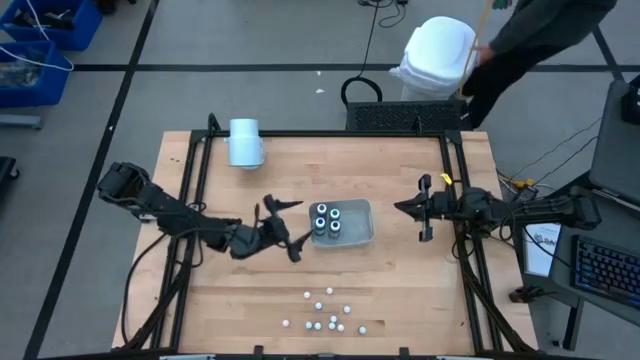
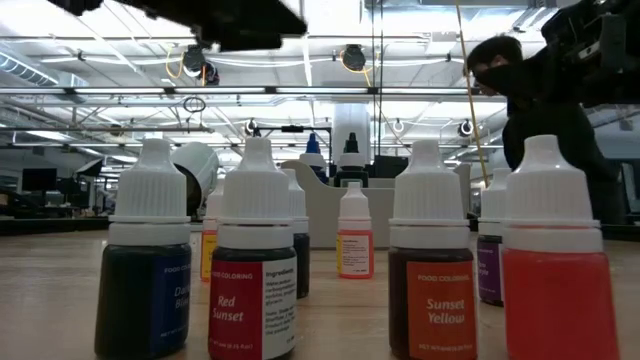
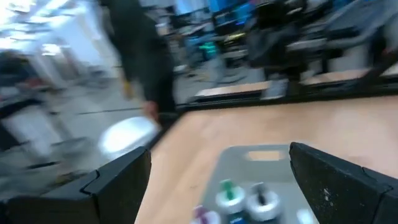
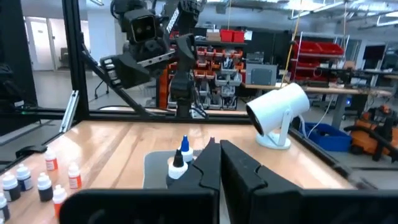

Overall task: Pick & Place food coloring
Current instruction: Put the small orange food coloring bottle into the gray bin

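Overhead, a pale wooden table (image 1: 400, 290) framed by black rails holds a translucent grey tray (image 1: 358, 232) at its centre with four food coloring bottles (image 1: 327, 221) standing inside, while about ten more small bottles (image 1: 325, 312) are scattered near the front edge. The left gripper (image 1: 283, 228) hovers just beside the tray with fingers spread wide and empty; the right gripper (image 1: 422, 208) waits by the right rail, fingers pressed together on nothing. A pale blue cylinder (image 1: 245, 142) lies at the table's back left, and beyond the table a person in dark clothing (image 1: 530, 45) bends over a grey floor.

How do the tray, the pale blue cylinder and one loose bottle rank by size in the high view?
Largest to smallest:
1. Tray
2. Pale blue cylinder, clearly smaller than the tray
3. Loose bottle, a tiny dot
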Robot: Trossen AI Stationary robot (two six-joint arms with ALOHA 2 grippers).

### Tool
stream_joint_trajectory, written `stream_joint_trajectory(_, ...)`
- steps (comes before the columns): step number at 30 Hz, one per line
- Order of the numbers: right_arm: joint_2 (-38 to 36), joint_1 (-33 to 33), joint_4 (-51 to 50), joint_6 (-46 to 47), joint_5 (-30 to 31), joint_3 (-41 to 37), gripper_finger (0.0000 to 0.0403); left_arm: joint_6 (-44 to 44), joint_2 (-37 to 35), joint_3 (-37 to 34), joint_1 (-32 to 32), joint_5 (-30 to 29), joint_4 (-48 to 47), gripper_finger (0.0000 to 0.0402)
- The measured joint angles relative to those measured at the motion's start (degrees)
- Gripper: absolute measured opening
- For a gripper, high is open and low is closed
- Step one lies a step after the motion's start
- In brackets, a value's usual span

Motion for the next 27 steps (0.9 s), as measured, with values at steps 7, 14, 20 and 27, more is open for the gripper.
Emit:
stream_joint_trajectory(7,-0.02,0.02,-2.10,1.80,-0.01,-0.02,0.0000,-8.53,0.67,17.18,-4.64,4.46,-22.77,0.0381)
stream_joint_trajectory(14,-0.02,0.07,-4.51,4.00,-0.02,-0.07,0.0000,-24.76,9.71,44.08,-9.04,2.71,-64.05,0.0381)
stream_joint_trajectory(20,-0.02,0.07,-5.89,4.26,-0.02,-0.07,0.0000,-32.26,19.73,57.67,-10.23,13.97,-79.04,0.0381)
stream_joint_trajectory(27,-0.02,0.07,-5.78,4.03,0.04,-0.07,0.0000,-34.98,28.57,59.36,-10.73,25.99,-85.56,0.0381)
